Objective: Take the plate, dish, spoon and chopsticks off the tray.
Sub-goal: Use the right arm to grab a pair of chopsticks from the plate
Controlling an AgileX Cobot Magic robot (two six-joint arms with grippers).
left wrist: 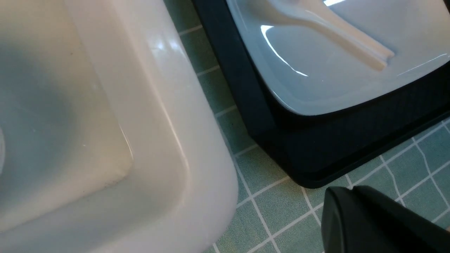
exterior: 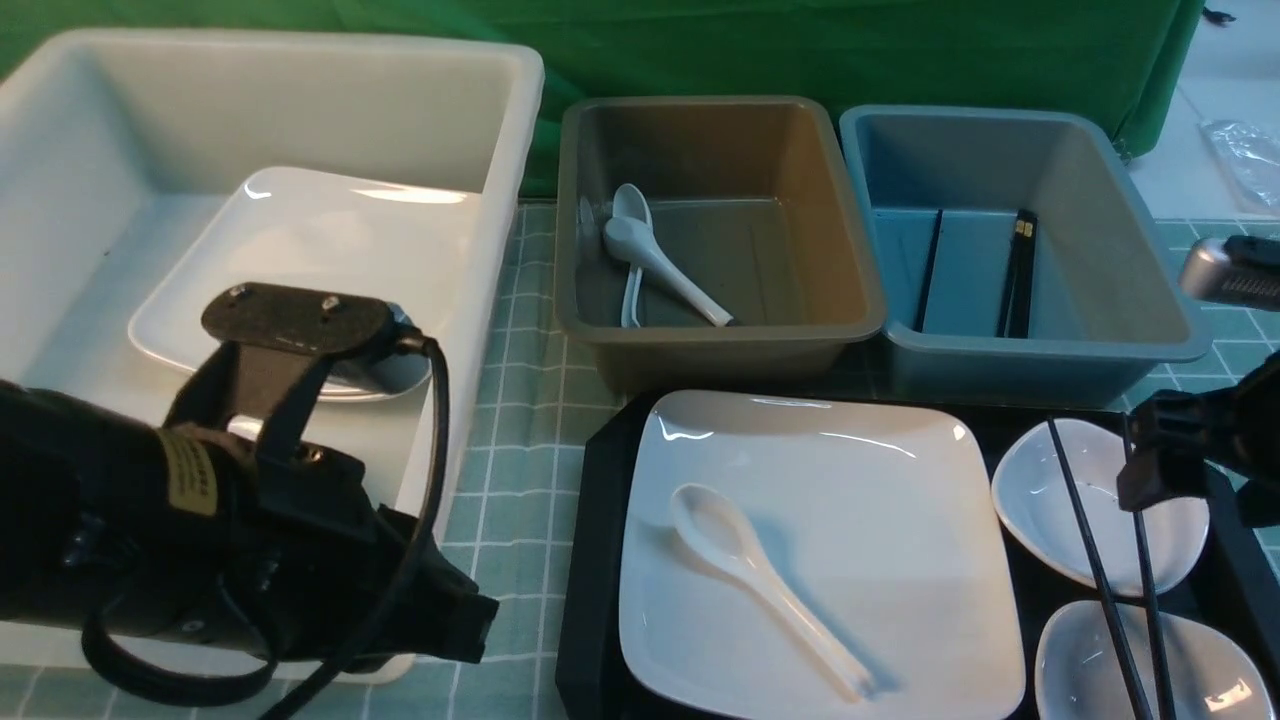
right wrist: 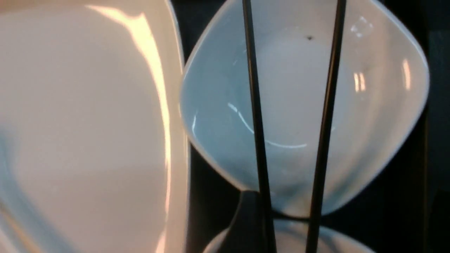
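The chopsticks [exterior: 1090, 560] lie across two small dishes [exterior: 1040, 500] at the tray's [exterior: 598, 560] right end, long axis near-to-far, just under the right gripper [exterior: 1145, 490], far closer vs. the left arm [exterior: 200, 520]; can't tell if its jaws are apart or closed.

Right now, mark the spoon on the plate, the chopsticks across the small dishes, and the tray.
spoon [exterior: 790, 612]: front view, middle of its handle.
chopsticks [exterior: 1094, 565]: front view, left stick, mid-length.
tray [exterior: 600, 560]: front view, bare left rim.
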